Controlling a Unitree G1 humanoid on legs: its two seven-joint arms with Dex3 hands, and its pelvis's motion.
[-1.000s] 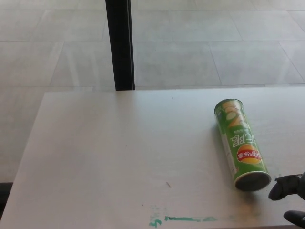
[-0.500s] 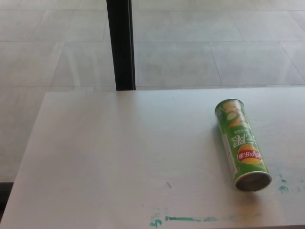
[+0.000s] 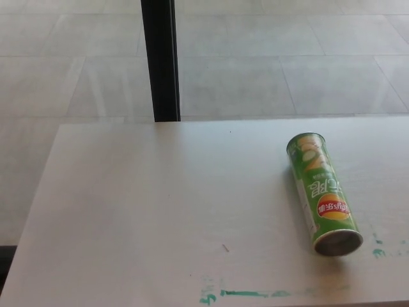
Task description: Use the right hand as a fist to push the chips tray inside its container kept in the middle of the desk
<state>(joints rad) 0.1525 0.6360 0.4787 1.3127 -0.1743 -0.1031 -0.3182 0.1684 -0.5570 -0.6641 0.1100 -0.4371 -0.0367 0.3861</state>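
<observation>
Pale wood-grain worktop (image 3: 160, 211) before a grey tiled floor (image 3: 268, 64), with a black post (image 3: 160, 57) standing behind its far edge. One green can (image 3: 323, 192) lies on its side, well right of the post, its open end toward the near edge, presumably so a fist can reach it from this side. No tray visibly protrudes from the can. Green marks (image 3: 246, 293) smear the worktop left of the can's mouth. Neither robot hand shows; their state cannot be told.

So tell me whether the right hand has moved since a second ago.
Yes. A second ago it sat just right of the chips can's near end, at the desk's lower right corner. Now it is out of view; green marks show there instead.
</observation>
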